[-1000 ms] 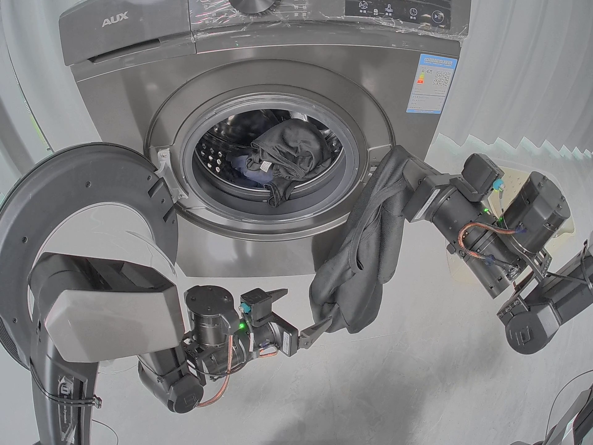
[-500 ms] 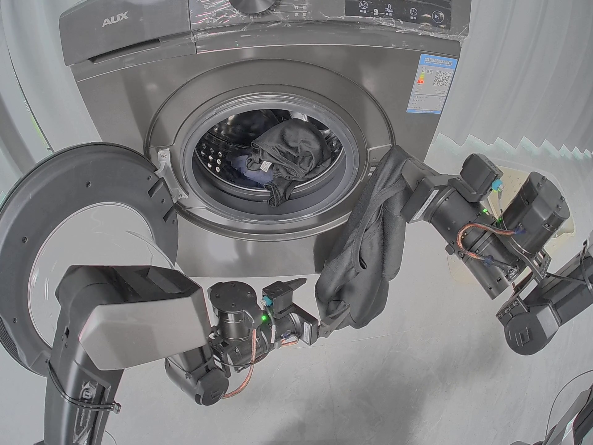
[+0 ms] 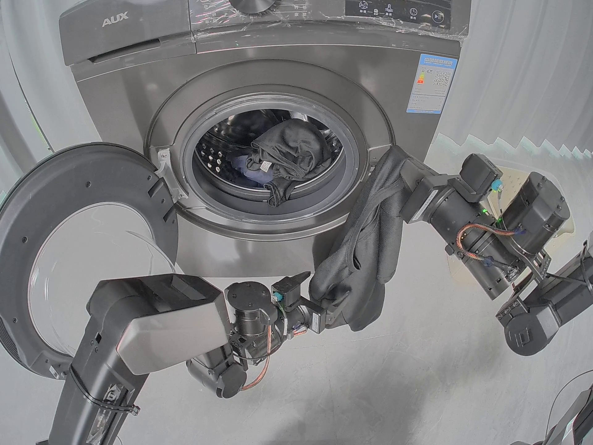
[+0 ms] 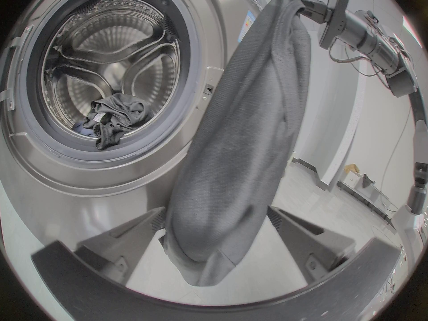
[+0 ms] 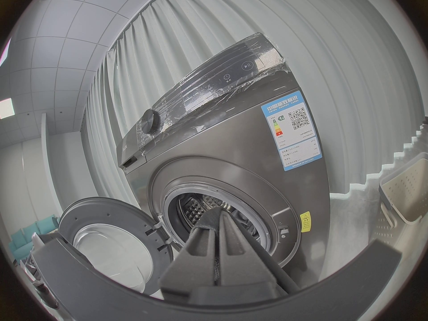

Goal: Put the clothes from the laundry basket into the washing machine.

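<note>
The dark grey garment (image 3: 370, 236) hangs in front of the washing machine (image 3: 259, 63), just right of its open drum (image 3: 216, 149). The right gripper (image 3: 404, 171) pinches the garment's top end, its fingers pressed together on the cloth. The left gripper (image 3: 330, 316) sits at the garment's lower end, low before the machine, with its fingers (image 4: 129, 237) spread either side of it. More dark clothes (image 3: 287, 152) lie inside that drum.

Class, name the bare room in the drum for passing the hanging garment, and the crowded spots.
Free: upper drum, bordered by the door seal and the dark heap. Crowded: the seal's lower edge, where the heap lies, and right of the seal, where the hanging garment drapes.
</note>
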